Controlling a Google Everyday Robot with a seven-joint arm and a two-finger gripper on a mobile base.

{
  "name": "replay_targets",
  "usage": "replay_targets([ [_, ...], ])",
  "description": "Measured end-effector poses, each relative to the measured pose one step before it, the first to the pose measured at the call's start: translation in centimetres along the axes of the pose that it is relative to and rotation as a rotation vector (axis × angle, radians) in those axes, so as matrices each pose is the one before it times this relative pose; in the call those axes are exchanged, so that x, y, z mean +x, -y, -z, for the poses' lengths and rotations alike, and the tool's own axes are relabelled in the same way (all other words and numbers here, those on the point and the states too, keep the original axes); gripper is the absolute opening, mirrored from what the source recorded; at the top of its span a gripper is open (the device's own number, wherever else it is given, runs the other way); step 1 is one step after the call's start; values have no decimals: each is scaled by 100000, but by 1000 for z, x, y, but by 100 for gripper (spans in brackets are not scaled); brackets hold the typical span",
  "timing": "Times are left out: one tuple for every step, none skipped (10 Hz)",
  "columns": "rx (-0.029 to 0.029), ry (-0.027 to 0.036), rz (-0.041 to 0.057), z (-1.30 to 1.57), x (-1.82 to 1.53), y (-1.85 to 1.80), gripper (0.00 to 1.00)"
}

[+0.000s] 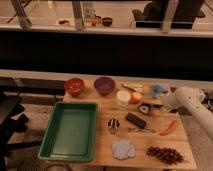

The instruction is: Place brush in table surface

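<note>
The brush (145,107), a small dark squarish block with a pale rim, is at the right-middle of the tan slatted table surface (150,140), low over or on the wood; I cannot tell which. My gripper (151,107) reaches in from the right on the white arm (187,100) and is open at the brush. The brush is just right of the orange fruit (135,97) and above the flat black bar (135,120).
A green tray (70,131) fills the table's left. Red bowl (75,86) and purple bowl (104,85) stand at the back, with a white cup (122,97) beside them. A thin utensil (142,131), red pepper (169,128), grapes (163,154) and pale cloth (122,149) lie in front.
</note>
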Motion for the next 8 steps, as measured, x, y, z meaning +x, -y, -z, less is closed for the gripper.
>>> replay_targets([
  [-15, -59, -242, -33, 87, -27, 80],
  [108, -40, -203, 73, 84, 62, 80],
  [448, -58, -272, 261, 125, 86, 80],
  [1497, 59, -340, 784, 16, 451, 80],
  [1861, 380, -189, 915, -122, 439, 80],
  [1245, 341, 172, 530, -151, 272, 80],
  [1375, 528, 321, 636, -116, 278, 80],
  [597, 675, 521, 103, -93, -7, 80],
])
